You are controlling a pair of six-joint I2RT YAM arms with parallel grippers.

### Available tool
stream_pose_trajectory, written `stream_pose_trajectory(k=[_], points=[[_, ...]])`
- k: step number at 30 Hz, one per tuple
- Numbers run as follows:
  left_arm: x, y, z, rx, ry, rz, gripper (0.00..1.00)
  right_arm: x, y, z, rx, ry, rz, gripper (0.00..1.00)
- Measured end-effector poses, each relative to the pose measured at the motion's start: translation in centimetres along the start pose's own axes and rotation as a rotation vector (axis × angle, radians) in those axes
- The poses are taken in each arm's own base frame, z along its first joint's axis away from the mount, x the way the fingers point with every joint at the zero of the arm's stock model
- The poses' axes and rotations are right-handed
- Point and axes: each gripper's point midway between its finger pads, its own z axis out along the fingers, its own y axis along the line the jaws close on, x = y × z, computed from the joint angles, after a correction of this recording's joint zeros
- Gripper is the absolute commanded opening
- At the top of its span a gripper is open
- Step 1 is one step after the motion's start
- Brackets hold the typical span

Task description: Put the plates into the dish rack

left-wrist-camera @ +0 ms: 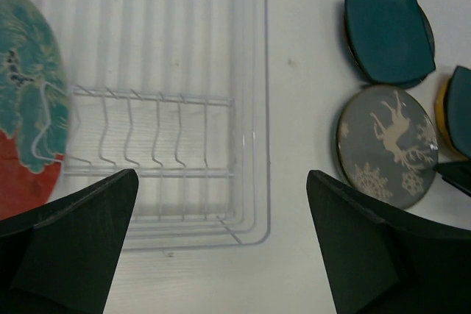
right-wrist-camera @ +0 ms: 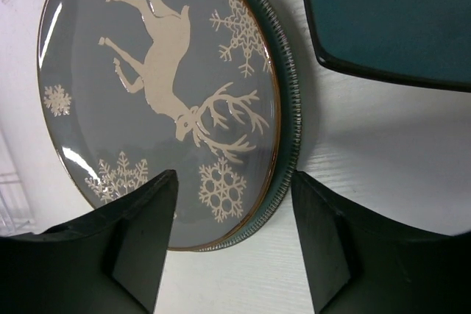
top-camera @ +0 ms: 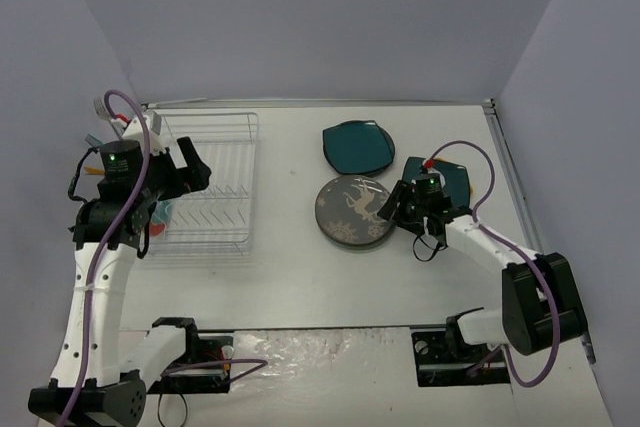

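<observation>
Left gripper (left-wrist-camera: 222, 176) gapes wide above the white wire dish rack (left-wrist-camera: 254, 108), holding nothing. Right gripper (right-wrist-camera: 234, 178), jaws half-spread, straddles the rim of the round grey-brown reindeer plate (right-wrist-camera: 140, 101), probably to pinch its edge

The white wire dish rack (left-wrist-camera: 250, 108) sits directly below the left end effector (left-wrist-camera: 222, 178). A red plate with teal flowers (left-wrist-camera: 29, 108) stands on edge in it, off to that end effector's left. The grey reindeer plate (right-wrist-camera: 162, 101) lies flat on a dark ribbed-rim plate (right-wrist-camera: 288, 108), their near rims between the fingers of the right end effector (right-wrist-camera: 234, 178). Beyond it lies a teal square plate (top-camera: 358, 145). Beside it, another teal plate (left-wrist-camera: 462, 108) rests on a yellow plate (left-wrist-camera: 444, 119).
</observation>
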Motion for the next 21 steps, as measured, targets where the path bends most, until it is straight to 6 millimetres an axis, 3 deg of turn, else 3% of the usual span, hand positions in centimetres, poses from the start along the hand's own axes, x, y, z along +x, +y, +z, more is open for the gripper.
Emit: stream_pose_trajectory(k=[3,6,14,15,19,21], points=[[2.6,-1.0,-0.2,0.055,0.06,-0.004,0.97,-0.1,-0.3,0.4,0.015,-0.008,0.001,0.45],[4.0,-1.3,-0.6,0.077,0.091,-0.003,0.97,-0.1,-0.5,0.8,0.026,-0.012,0.002,0.42],[4.7,-2.1,-1.3,0.115,0.1,0.005,0.97,-0.1,-0.4,2.1,0.029,-0.021,0.006,0.39],[4.8,-2.2,-1.3,0.12,0.102,0.006,0.97,-0.1,-0.3,2.2,0.029,-0.024,0.008,0.36],[4.9,-2.6,-1.3,0.135,0.108,0.01,0.97,-0.3,-0.4,2.7,0.035,-0.037,0.016,0.07],[5.0,-2.6,-1.3,0.139,0.11,0.009,0.97,-0.3,-0.9,2.9,0.055,-0.043,0.023,0.0]])
